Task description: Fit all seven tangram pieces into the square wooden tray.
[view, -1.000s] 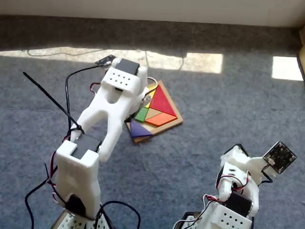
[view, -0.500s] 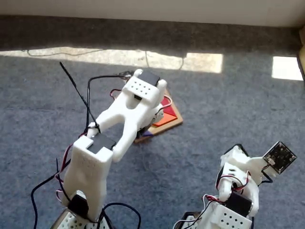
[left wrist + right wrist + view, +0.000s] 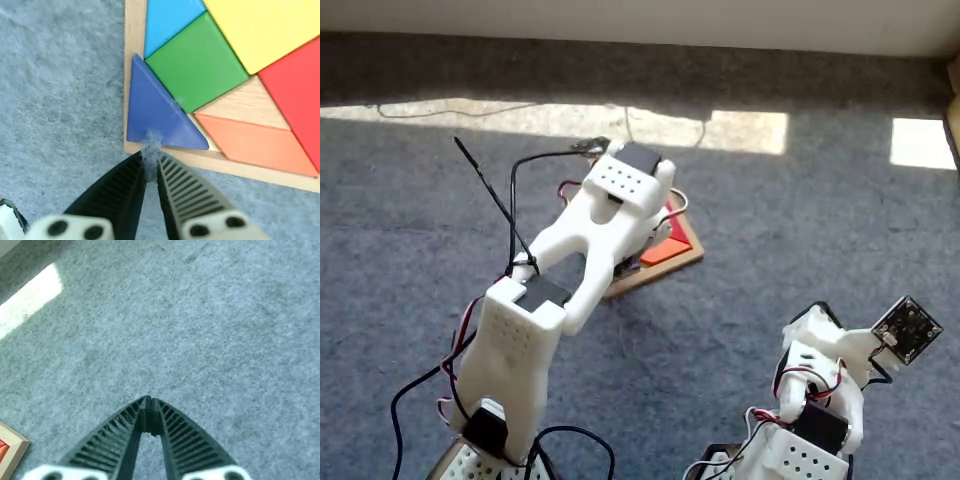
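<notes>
Your left jaws, pressed together, meet the blue triangle (image 3: 152, 112), apparently to nudge it off the tray's (image 3: 134, 30) 7 o'clock rim.

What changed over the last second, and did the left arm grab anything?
The left arm swung to its right across the tray, now covering most of its pieces. The left gripper sits shut at the edge of the blue triangle, which overlaps the tray's rim. No grab or release is visible. The tray and the right arm stayed put.
</notes>
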`<state>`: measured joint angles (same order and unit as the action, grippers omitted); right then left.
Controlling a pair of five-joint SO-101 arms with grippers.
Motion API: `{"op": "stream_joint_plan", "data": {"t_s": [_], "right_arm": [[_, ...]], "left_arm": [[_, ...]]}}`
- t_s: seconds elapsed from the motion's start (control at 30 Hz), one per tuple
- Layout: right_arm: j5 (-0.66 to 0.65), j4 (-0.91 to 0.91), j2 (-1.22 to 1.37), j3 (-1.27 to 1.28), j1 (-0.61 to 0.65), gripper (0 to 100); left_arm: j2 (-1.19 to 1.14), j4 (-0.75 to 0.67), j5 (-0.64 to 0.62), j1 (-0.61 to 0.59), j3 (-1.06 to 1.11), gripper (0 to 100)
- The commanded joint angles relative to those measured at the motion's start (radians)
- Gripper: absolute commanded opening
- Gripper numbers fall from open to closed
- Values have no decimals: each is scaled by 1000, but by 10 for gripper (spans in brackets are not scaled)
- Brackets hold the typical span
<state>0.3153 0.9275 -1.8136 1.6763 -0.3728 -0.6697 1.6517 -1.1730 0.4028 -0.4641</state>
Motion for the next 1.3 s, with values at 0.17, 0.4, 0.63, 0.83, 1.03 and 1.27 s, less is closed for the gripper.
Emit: {"op": "stream_joint_plan", "data": {"t_s": [0.17, 0.4, 0.63, 0.83, 1.03, 1.27], "right_arm": [[-12, -19, -12, 114, 12, 10], [-12, -18, -12, 114, 12, 10], [-12, -18, -12, 114, 12, 10], [-12, -18, -12, 114, 12, 10], [-12, -18, -10, 114, 12, 10], [-12, -18, -8, 114, 12, 10]], "left_arm": [[18, 115, 8, -8, -157, 6], [7, 115, 9, -110, -153, 6], [5, 115, 11, -120, -88, 6], [5, 26, 11, -117, -13, 6], [5, 17, 11, -93, 5, 6], [5, 12, 11, -73, 5, 6]]}}
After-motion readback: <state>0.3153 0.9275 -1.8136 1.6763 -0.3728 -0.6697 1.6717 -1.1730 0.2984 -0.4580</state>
